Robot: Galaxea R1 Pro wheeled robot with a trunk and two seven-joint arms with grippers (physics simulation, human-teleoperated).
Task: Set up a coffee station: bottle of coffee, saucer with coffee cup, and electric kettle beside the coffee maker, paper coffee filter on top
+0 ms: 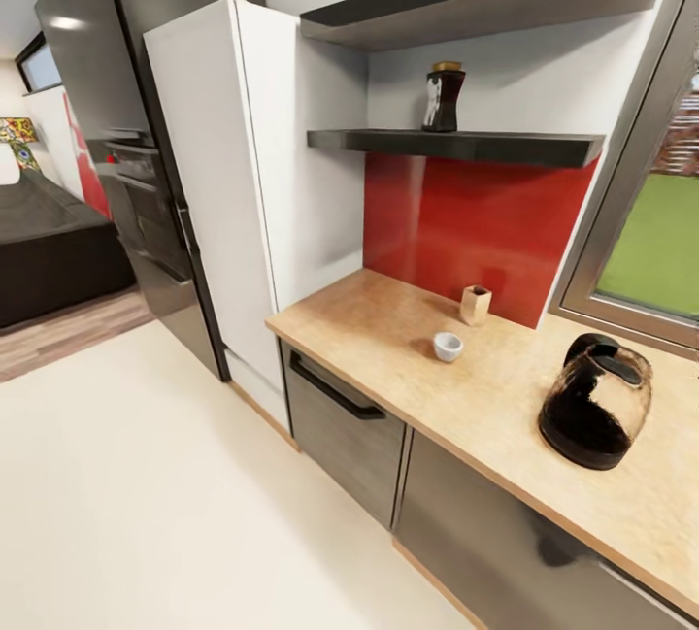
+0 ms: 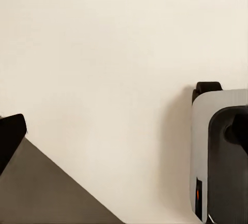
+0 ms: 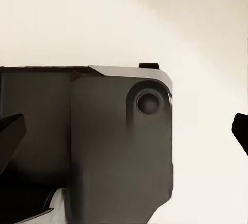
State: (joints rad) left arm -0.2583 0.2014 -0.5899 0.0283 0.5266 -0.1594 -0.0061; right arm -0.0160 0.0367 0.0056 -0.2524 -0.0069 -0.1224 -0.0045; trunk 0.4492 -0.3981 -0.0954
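On the lower black shelf [image 1: 456,145] in the head view stands the dark bottle of coffee [image 1: 444,98] with a gold lid. Below it, the wooden countertop [image 1: 388,319] holds a small white cup [image 1: 448,346], a tan paper-like holder [image 1: 475,305] by the red backsplash, and a dark glass kettle-like pot [image 1: 594,401] with a black handle at the right. My left gripper [image 2: 124,136] and right gripper [image 3: 124,133] are open and empty, their fingertips at the frame edges over the pale floor. Saucer and coffee maker are out of view.
A tall white cabinet [image 1: 243,183] and a dark oven column [image 1: 136,154] stand left of the counter. Grey drawers [image 1: 345,426] run under it, and a window [image 1: 650,232] sits at the right. Pale open floor [image 1: 146,494] lies in front. My grey-black base [image 3: 103,146] shows below the wrists.
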